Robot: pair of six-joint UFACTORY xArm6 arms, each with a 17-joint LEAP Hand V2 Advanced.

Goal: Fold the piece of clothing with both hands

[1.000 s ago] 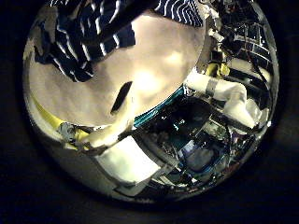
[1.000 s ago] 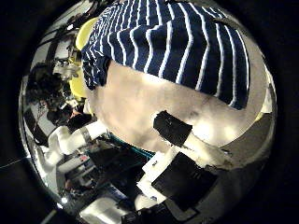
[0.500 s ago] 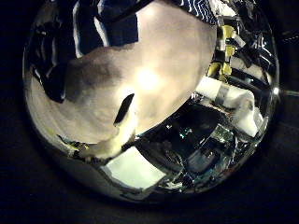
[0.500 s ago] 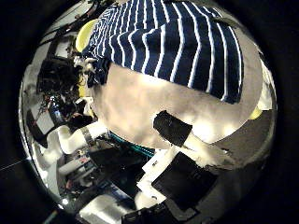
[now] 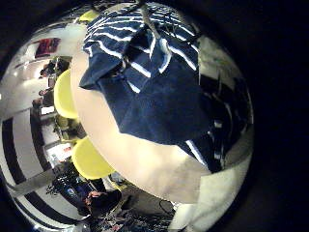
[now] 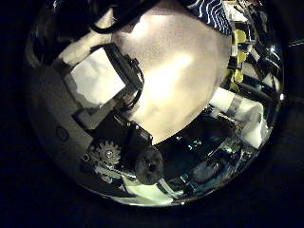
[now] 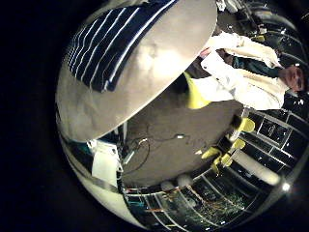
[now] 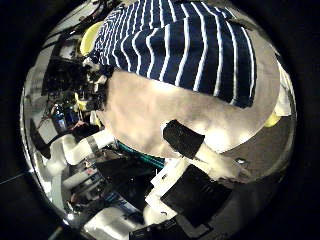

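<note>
Dark striped garment [image 8: 185, 50] lying flat on the pale table [image 8: 150, 115], reaching its far edge, right hand's finger [image 8: 195, 145] over bare tabletop

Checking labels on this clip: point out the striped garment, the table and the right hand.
striped garment [image 8: 185, 45], right thumb side palm view, middle of the cloth.
table [image 8: 150, 115], same view, bare top beside the garment.
right hand [image 8: 200, 150], same view, a finger.

The left hand [image 6: 114, 123] shows its fingers [image 6: 119, 76] bent close before the palm. The right hand [image 8: 200, 170] reaches one black-tipped finger outward.
</note>
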